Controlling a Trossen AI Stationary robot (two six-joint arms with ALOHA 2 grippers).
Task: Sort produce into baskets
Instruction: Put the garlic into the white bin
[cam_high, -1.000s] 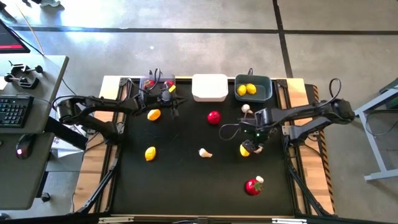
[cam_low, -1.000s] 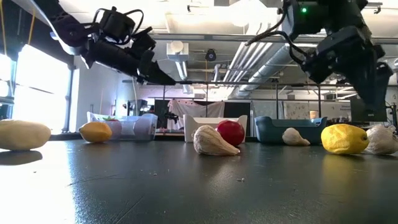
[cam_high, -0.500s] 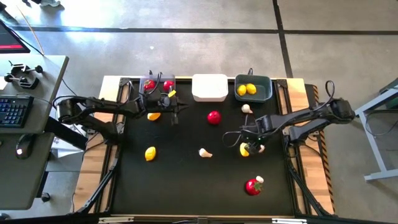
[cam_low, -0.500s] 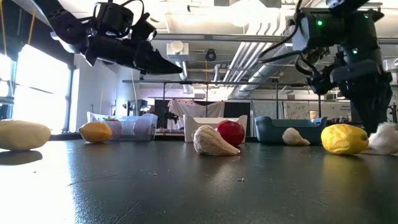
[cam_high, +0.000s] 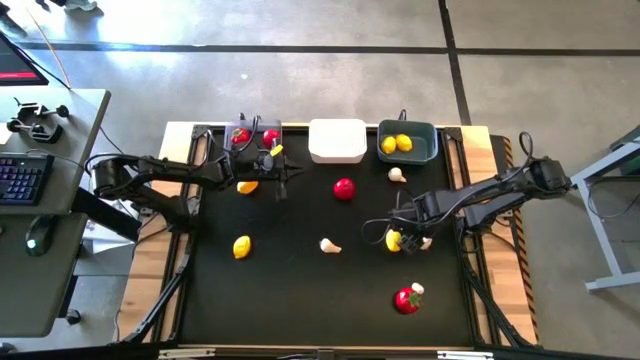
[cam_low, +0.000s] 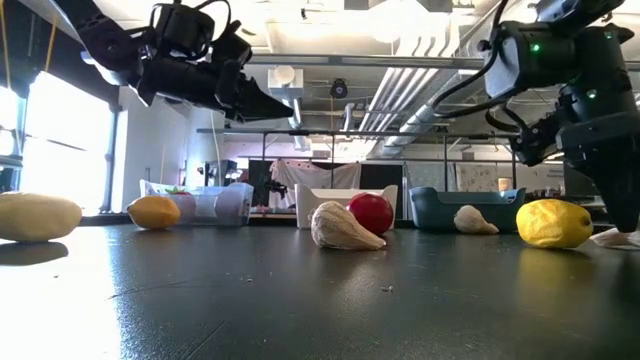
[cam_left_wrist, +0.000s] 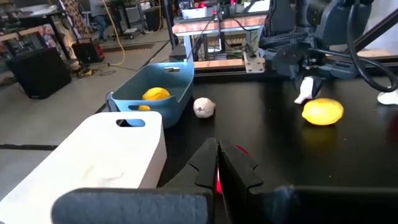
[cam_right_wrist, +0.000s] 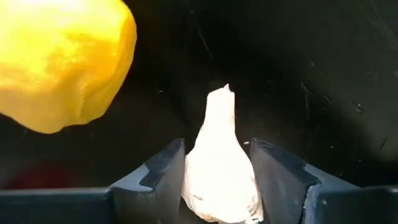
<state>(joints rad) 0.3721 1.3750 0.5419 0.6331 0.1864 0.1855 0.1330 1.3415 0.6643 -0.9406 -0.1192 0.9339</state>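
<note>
— What did the arms look like?
— Both were matte black, jointed, trailing thin black cables; the right one carried a green light.
— And the claws?
— The left claw (cam_high: 283, 171) wore a yellow tag; the right claw (cam_right_wrist: 216, 165) had dark, angular fingers

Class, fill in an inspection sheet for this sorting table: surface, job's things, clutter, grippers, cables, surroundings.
Surface: black table, wooden side edges.
Job's things: grey basket holds tomatoes; white basket shows nothing inside; teal basket holds two lemons. Lemons, garlic and tomatoes lie loose on the table.
Clutter: nothing seen.
Grippers: left gripper shut, raised near the grey basket; right gripper open around a garlic bulb, beside a lemon.
Cables: run along both arms.
Surroundings: desk with keyboard.
</note>
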